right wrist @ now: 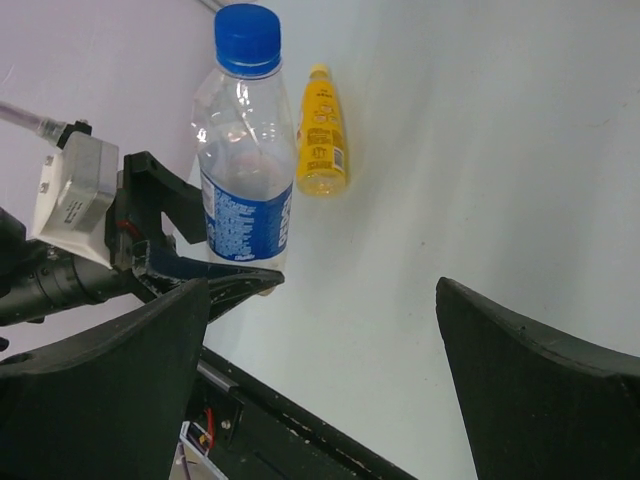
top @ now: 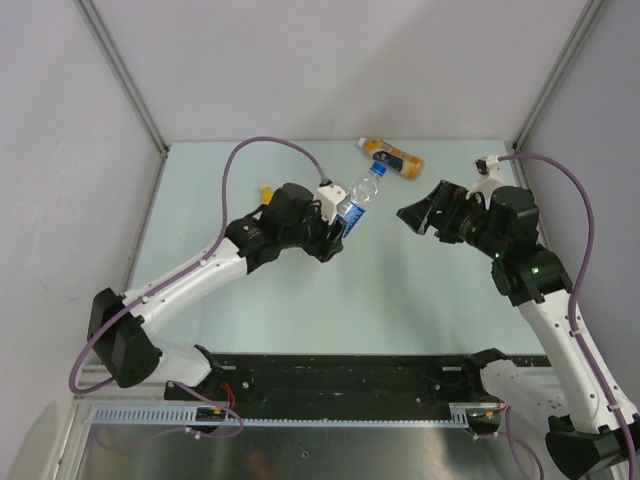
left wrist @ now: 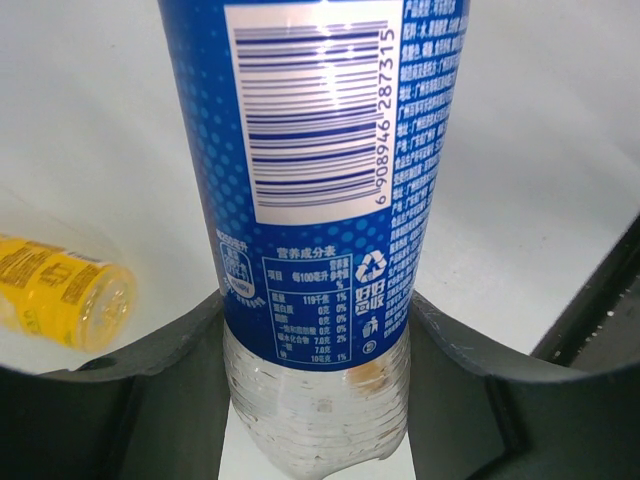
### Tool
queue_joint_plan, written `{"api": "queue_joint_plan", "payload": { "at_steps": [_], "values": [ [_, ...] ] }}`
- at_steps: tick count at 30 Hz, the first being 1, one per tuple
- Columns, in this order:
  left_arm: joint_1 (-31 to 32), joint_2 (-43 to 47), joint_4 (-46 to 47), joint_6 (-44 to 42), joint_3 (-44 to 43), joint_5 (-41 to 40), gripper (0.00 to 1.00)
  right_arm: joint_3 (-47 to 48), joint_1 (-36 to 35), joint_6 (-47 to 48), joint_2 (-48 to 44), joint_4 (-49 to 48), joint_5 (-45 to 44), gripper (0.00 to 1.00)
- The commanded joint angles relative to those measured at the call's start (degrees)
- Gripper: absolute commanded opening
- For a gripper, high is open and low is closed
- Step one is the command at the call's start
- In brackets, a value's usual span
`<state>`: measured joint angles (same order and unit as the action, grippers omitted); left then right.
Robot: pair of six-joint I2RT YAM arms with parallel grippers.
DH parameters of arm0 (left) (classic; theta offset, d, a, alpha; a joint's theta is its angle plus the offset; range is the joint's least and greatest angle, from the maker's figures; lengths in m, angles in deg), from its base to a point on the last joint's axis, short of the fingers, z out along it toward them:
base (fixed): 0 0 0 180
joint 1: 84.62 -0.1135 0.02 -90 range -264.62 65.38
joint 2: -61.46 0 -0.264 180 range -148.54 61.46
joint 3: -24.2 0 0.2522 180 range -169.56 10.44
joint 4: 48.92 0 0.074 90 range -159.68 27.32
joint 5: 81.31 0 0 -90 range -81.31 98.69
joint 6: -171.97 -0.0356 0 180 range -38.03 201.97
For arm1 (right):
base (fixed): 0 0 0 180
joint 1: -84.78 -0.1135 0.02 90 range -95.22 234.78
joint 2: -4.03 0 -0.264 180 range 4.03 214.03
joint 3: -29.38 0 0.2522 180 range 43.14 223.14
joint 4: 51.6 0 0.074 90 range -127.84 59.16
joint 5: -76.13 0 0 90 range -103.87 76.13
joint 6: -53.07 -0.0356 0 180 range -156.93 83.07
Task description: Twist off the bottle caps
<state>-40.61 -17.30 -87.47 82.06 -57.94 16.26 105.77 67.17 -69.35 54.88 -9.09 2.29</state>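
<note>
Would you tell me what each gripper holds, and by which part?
The left gripper clamps the clear bottle by its lower body; the right gripper holds nothing.

You see: clear bottle [right wrist: 240, 130] – transparent plastic, glossy, ribbed near its base | its label [left wrist: 320, 120] – shiny blue printed film | blue cap [right wrist: 248, 38] – opaque plastic | jaws – matt black | tabletop [right wrist: 480, 150] – smooth, matt.

Bottle [top: 362, 195] in left tool [top: 340, 230]

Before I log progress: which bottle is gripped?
The clear blue-label bottle, in the left gripper; the orange bottle and yellow bottle lie on the table.
</note>
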Motion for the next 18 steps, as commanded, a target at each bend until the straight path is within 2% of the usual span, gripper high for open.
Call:
{"api": "queue_joint_plan", "payload": {
  "at_steps": [1,3,11,18],
  "values": [
    [0.2,1.4,-1.2,0.1,-1.4,-7.7,0.00,0.4,-1.1,-0.7,0.8,-3.8,0.9,0.99],
    [0.2,1.8,-2.1,0.0,-0.9,-11.2,0.00,0.4,-1.8,-1.4,1.8,-5.8,1.1,0.99],
    [1.5,3.3,-2.7,-1.7,-0.3,-15.8,0.00,0.4,-7.4,-3.3,7.9,-13.2,-0.5,0.99],
    [4.6,2.8,-3.4,-2.9,-0.1,-23.2,0.00,0.4,-8.3,-4.4,8.9,-16.9,-3.5,0.99]
  ]
}}
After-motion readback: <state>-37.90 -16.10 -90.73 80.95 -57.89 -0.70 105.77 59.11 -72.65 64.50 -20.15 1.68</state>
